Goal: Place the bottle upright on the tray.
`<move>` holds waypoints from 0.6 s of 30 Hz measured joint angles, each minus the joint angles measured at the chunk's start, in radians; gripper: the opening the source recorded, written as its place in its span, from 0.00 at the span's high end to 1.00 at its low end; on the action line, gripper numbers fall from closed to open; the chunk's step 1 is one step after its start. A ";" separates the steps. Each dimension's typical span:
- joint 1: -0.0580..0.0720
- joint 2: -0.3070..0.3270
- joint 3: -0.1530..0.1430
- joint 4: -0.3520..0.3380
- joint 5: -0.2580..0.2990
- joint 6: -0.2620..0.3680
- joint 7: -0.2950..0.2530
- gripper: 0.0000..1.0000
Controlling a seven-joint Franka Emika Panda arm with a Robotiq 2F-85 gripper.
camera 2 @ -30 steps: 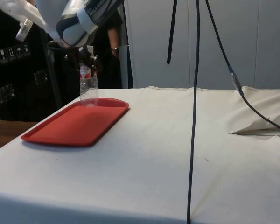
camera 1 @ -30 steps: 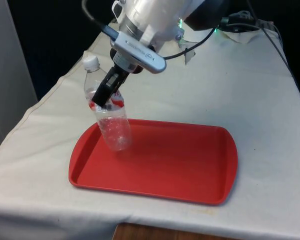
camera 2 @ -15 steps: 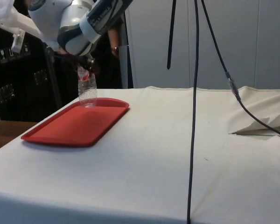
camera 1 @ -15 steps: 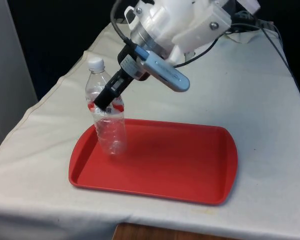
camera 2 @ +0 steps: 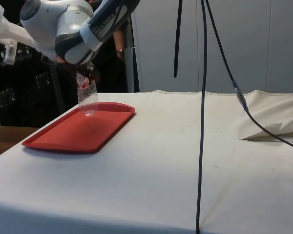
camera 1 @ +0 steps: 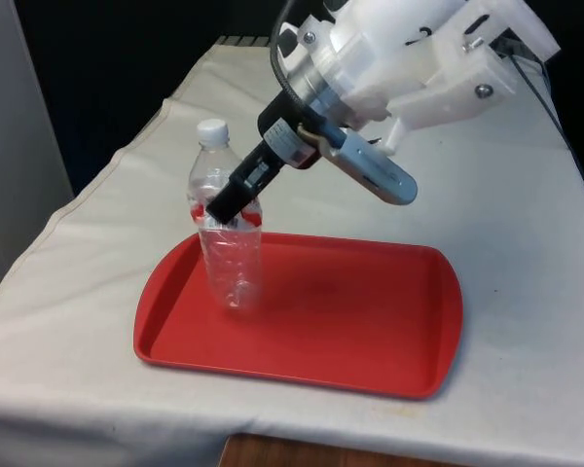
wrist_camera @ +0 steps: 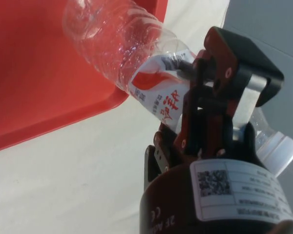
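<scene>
A: Clear plastic bottle (camera 1: pixel 229 243) with a white cap and a red-and-white label. Where was it?

B: I had it standing on the red tray (camera 1: pixel 370 331), near the tray's far corner on the front view's left. From the front it read as close to upright. The side view showed it leaning a little, cap end tipped away from plumb. Base looked down on the tray floor, or very near it; I couldn't tell for sure.

A: And your claw?

B: My gripper (camera 1: pixel 224 202) was pinching the bottle at the label band, fingers pressed on both sides of it, coming in at a slant from the tray's far side. Wrist view had the same thing: the bottle (wrist_camera: pixel 132 53) clamped at the label, its clear ribbed body over the tray (wrist_camera: pixel 29 73) near the rim.

A: Which step?

B: Setting down, I judged. Carrying looked done, letting go not yet done.

A: Next move?

B: Square the bottle to vertical and confirm the base sat flat. Then spread the fingers slowly and back out along the slant without brushing the label. Empty and light, so I figured any snag would tip it.
</scene>
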 measured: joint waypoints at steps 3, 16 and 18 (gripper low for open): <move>0.001 0.003 0.005 0.005 -0.002 -0.004 0.001 0.86; 0.004 0.017 0.028 0.011 -0.019 -0.019 0.016 0.86; 0.004 0.018 0.031 0.011 -0.020 -0.020 0.017 0.86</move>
